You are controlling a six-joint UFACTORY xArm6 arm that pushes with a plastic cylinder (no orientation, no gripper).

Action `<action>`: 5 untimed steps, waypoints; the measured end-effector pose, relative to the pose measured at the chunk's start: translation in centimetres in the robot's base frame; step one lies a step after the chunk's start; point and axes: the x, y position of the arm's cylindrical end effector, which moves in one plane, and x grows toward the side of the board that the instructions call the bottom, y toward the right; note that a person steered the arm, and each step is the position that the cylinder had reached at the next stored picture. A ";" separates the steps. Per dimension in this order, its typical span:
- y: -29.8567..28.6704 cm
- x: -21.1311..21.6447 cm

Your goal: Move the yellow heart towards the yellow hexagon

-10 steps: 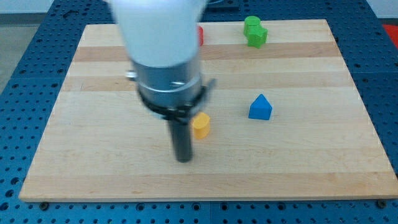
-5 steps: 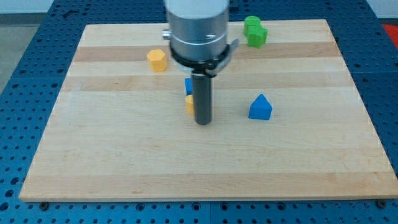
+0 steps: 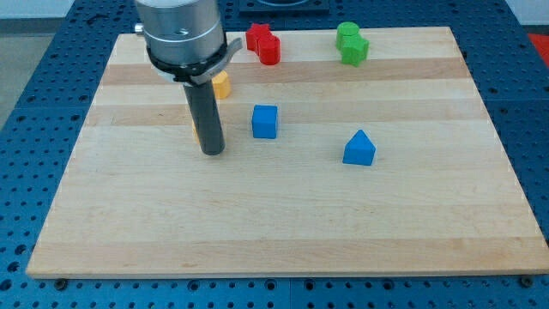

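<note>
My tip [image 3: 212,152] rests on the wooden board [image 3: 274,232], left of centre. The yellow heart [image 3: 196,130] is almost wholly hidden behind the rod; only a thin yellow sliver shows at the rod's left edge, just above the tip. The yellow hexagon [image 3: 222,84] sits a short way toward the view's top, partly covered by the arm's body. The heart and the hexagon are close together but apart.
A blue cube [image 3: 265,121] lies just right of the rod. A blue pointed block [image 3: 359,148] lies further right. A red block [image 3: 264,43] and a green block [image 3: 351,43] sit near the board's top edge.
The arm has swept left across the board, and the yellow heart has gone left and up with it, ending near the yellow hexagon. The blue cube is now uncovered.
</note>
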 end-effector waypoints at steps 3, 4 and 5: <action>-4.9 -2.5; -7.2 -3.3; -6.2 -5.4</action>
